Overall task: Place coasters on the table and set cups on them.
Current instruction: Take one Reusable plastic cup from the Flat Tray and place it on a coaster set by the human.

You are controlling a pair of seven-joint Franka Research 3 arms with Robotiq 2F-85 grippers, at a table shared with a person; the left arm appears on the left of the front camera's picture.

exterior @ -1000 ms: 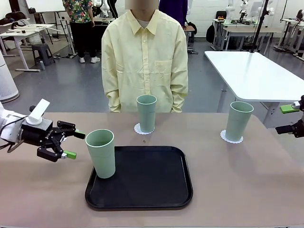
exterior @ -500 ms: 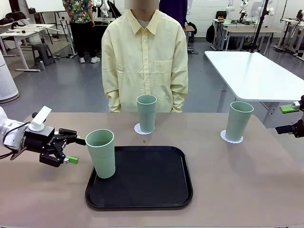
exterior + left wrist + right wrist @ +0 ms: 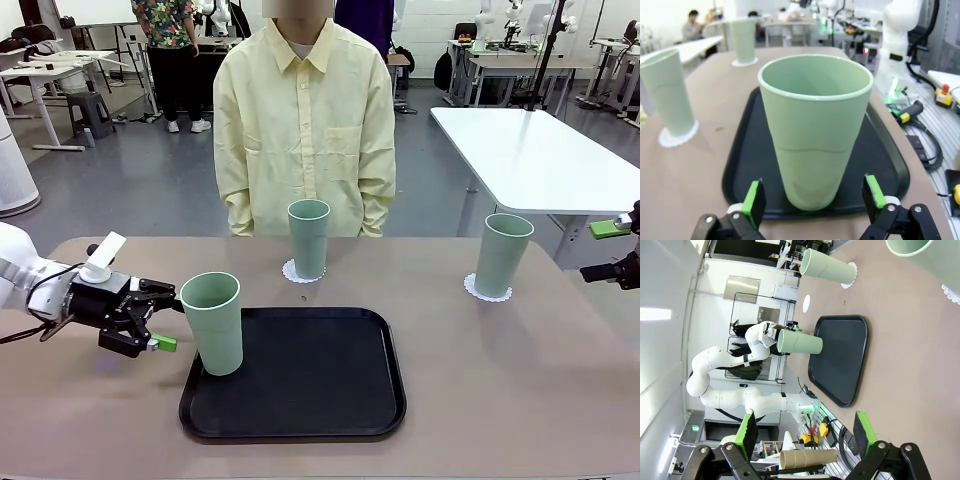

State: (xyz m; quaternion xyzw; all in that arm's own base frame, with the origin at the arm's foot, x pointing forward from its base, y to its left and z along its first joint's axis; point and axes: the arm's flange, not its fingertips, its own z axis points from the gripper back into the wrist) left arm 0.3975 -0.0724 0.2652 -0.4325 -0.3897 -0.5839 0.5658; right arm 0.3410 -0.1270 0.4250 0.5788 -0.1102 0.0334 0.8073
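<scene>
1. Left claw (image 3: pixel 166 318) low over tabletop (image 3: pixel 90 410), jaws spread wide, empty; green pads (image 3: pixel 754 201) either side of near cup's base in left wrist view, gap showing on both sides, not touching.
2. Near cup (image 3: pixel 212 322) upright on black tray (image 3: pixel 330 390), at tray's left edge, just right of left claw.
3. Tray flat on tabletop, centre-front; rest of tray bare.
4. Middle cup (image 3: pixel 308 238) upright on a coaster (image 3: pixel 291 272), beyond tray's far edge, in front of person in pale yellow shirt (image 3: pixel 305 120) standing at far side.
5. Right-hand cup (image 3: pixel 502 254) upright on 2nd coaster (image 3: pixel 474 291), far right of tabletop, well apart from tray.
6. Right claw (image 3: pixel 614 250) at pic's right edge, beside and above tabletop's right end, well clear of right-hand cup; jaws wide, nothing between green pads (image 3: pixel 747 431) in right wrist view.
7. White table (image 3: pixel 530 150) behind on right; other benches and people farther back.
</scene>
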